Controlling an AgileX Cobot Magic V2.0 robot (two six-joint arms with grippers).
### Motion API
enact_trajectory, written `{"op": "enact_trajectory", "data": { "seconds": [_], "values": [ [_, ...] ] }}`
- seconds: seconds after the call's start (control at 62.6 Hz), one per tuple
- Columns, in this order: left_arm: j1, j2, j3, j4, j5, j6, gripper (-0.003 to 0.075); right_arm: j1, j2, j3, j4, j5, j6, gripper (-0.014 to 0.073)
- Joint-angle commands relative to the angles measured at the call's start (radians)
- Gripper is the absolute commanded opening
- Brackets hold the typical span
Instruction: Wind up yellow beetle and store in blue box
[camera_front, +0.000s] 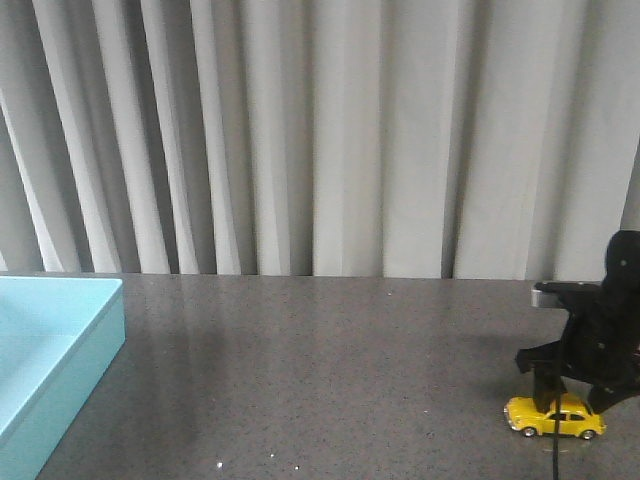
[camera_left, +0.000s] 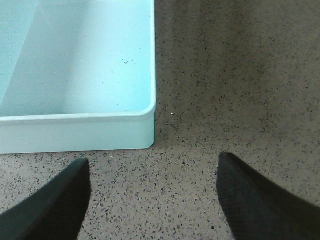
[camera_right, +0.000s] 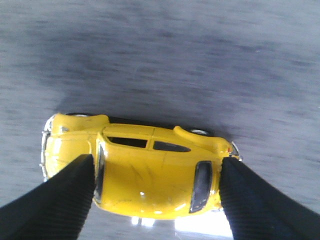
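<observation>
1. Near right of the table: the yellow beetle (camera_front: 555, 418) sits on its wheels on the dark speckled tabletop (camera_front: 330, 370), side-on to the front camera, with the right gripper (camera_front: 570, 400) lowered directly over it.

2. In the right wrist view, the two ribbed black fingers (camera_right: 55, 200) stand parted over the car (camera_right: 145, 175), one towards each end of the body. The pads appear to sit in from the bumpers, over the body; whether they actually press on the car cannot be told. The tabletop in this view is smeared by blur.

3. Near left: the blue box (camera_front: 50, 350) lies at the table's left edge, well apart from the car, nearly the full table width away. The part of its floor that shows in the left wrist view (camera_left: 75, 60) holds nothing but a few dark specks.

4. The left gripper (camera_left: 152, 200) hovers just beside the near corner of the box, its fingers spread wide over bare tabletop and grasping nothing.

5. Far side: a pale pleated curtain (camera_front: 320, 130) closes off the scene behind the table.

6. Progress, as judged: the task looks to be at an early stage. The car is on the table and not in the box; whether it has been wound cannot be told. Left to do, at the least: lifting, carrying across to the left, and setting the car inside the box.
</observation>
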Motion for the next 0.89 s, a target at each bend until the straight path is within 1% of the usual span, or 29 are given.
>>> {"op": "enact_trajectory", "data": {
  "seconds": [0.0, 0.128, 0.24, 0.495, 0.671, 0.799, 0.879],
  "values": [
    [0.002, -0.001, -0.034, -0.004, -0.056, -0.001, 0.0505, -0.075, -0.038, -0.018, -0.032, 0.015, -0.060, 0.0505],
    [0.002, -0.001, -0.034, -0.004, -0.056, -0.001, 0.0505, -0.138, -0.038, -0.018, -0.024, -0.016, -0.099, 0.0505],
    [0.002, -0.001, -0.034, -0.004, -0.056, -0.001, 0.0505, -0.171, -0.038, -0.018, -0.021, -0.033, -0.130, 0.0505],
    [0.002, -0.001, -0.034, -0.004, -0.056, -0.001, 0.0505, -0.182, -0.038, -0.020, -0.018, -0.048, -0.174, 0.0505],
    [0.002, -0.001, -0.034, -0.004, -0.055, -0.001, 0.0505, -0.181, -0.069, -0.065, 0.075, -0.051, -0.192, 0.0505],
    [0.002, -0.001, -0.034, -0.004, -0.055, -0.001, 0.0505, -0.180, -0.140, -0.067, 0.142, -0.057, -0.212, 0.0505],
    [0.002, -0.001, -0.034, -0.004, -0.057, -0.001, 0.0505, -0.180, -0.199, -0.067, 0.153, -0.050, -0.207, 0.0505]
  ]
}}
